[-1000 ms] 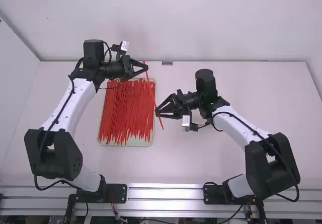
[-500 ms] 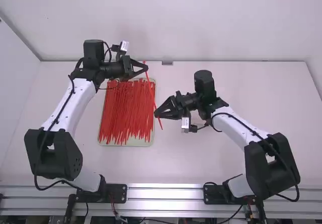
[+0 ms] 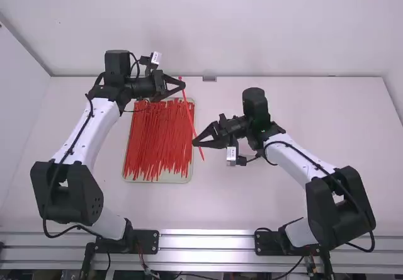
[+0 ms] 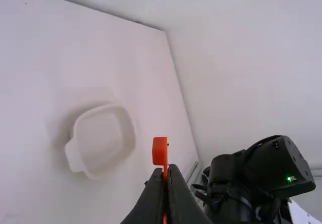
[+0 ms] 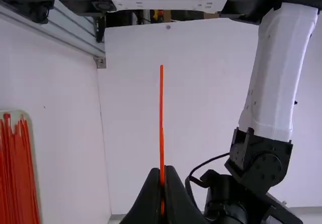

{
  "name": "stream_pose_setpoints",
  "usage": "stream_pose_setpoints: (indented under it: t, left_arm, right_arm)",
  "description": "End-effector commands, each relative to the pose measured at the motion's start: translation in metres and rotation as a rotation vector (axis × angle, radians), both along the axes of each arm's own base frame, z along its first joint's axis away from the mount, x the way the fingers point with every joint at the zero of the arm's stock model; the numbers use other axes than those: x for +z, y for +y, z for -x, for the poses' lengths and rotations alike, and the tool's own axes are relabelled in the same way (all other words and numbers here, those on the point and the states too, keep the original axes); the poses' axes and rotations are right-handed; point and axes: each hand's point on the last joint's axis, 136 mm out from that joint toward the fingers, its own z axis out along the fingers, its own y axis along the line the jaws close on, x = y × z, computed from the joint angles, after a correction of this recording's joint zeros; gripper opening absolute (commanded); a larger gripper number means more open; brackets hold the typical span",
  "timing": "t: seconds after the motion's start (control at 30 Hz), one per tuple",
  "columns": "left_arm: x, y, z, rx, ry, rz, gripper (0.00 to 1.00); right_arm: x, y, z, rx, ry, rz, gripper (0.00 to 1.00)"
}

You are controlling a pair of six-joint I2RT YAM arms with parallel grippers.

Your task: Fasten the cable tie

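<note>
Nudged right gripper (image 3: 196, 141) slightly toward tray (image 3: 157, 179) edge, clenched with left gripper (image 3: 182, 90) on one tie (image 3: 189, 115), well inside table (image 3: 315, 97) edges.

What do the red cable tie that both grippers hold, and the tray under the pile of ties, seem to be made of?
Cable tie: probably plastic, perhaps nylon; it is a thin, evenly red, smooth strip with a blocky moulded head.
Tray: seemingly pale plastic with a matt finish and rounded corners, but the look leaves this open.
</note>
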Motion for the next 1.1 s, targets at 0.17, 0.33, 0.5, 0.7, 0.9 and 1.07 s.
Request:
stream_pose_setpoints:
  t: [0.17, 0.33, 0.5, 0.7, 0.9, 1.07]
  left_arm:
    - [0.001, 0.001, 0.001, -0.020, -0.042, -0.013, 0.02]
    - [-0.002, 0.000, 0.002, -0.040, -0.094, -0.034, 0.02]
    - [-0.009, -0.015, 0.007, -0.118, -0.241, -0.088, 0.02]
    - [-0.012, -0.040, 0.011, -0.205, -0.465, -0.122, 0.02]
    - [-0.007, -0.049, 0.008, -0.208, -0.600, -0.098, 0.02]
    - [-0.002, -0.053, 0.016, -0.256, -0.687, -0.061, 0.02]
  right_arm:
    - [0.013, -0.002, 0.005, 0.016, 0.102, 0.038, 0.00]
    - [0.021, -0.002, 0.003, 0.015, 0.286, 0.118, 0.00]
    - [0.028, -0.001, 0.002, 0.014, 0.611, 0.260, 0.00]
    - [0.041, -0.005, -0.004, -0.014, 0.841, 0.345, 0.00]
    - [0.049, -0.013, -0.014, -0.057, 0.897, 0.340, 0.00]
    - [0.047, -0.012, -0.009, -0.032, 0.904, 0.362, 0.00]
